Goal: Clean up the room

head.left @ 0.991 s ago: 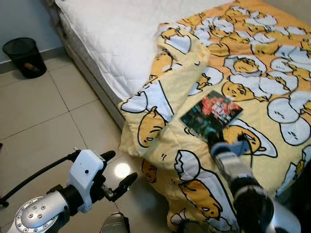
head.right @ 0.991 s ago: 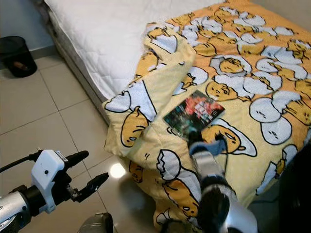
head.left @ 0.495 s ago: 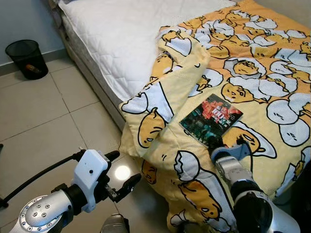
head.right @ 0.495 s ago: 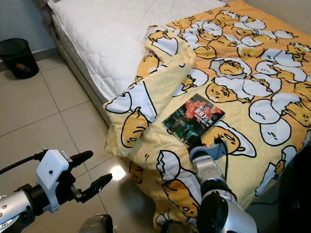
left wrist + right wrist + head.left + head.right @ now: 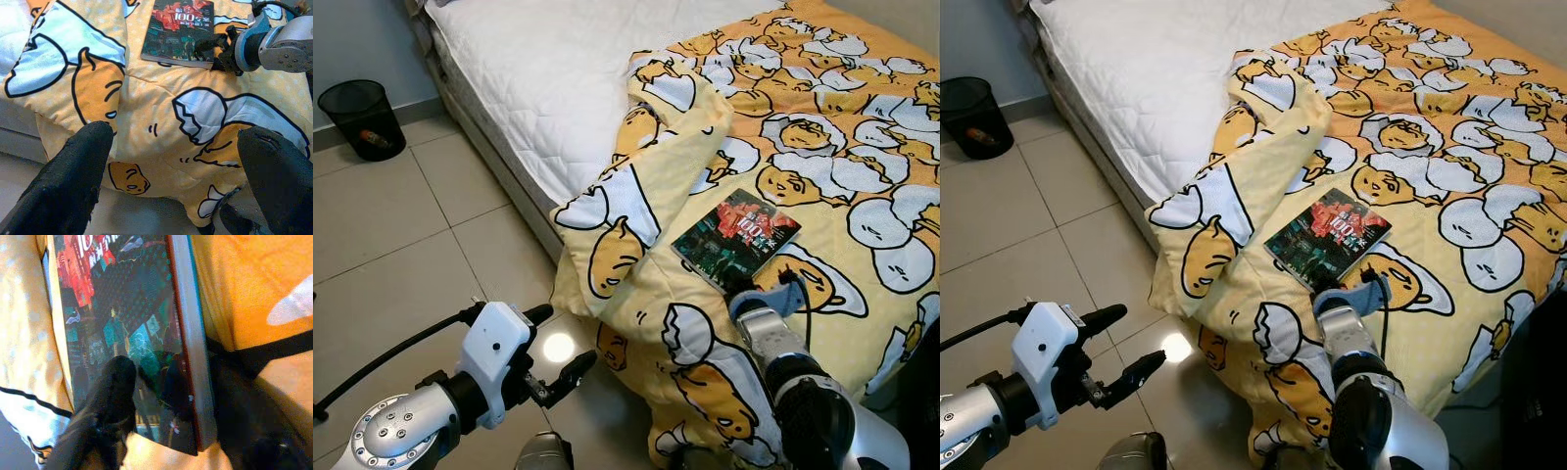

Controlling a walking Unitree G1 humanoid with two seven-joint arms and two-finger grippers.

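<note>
- Your right gripper [image 5: 744, 286] sits at the near corner of the glossy dark paperback book [image 5: 736, 241], one finger [image 5: 110, 396] on the cover — whether it is clamped, you cannot tell.
- The book lies flat on the yellow cartoon-egg blanket [image 5: 822, 157] (on the bed).
- Your left gripper [image 5: 556, 345] hangs over the floor tiles [image 5: 401, 245], fingers spread.

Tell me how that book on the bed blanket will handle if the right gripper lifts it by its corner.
The book looks fairly thick and glossy, so it may sag or slip. The right gripper is at its corner, and the soft blanket gives little backing.
</note>
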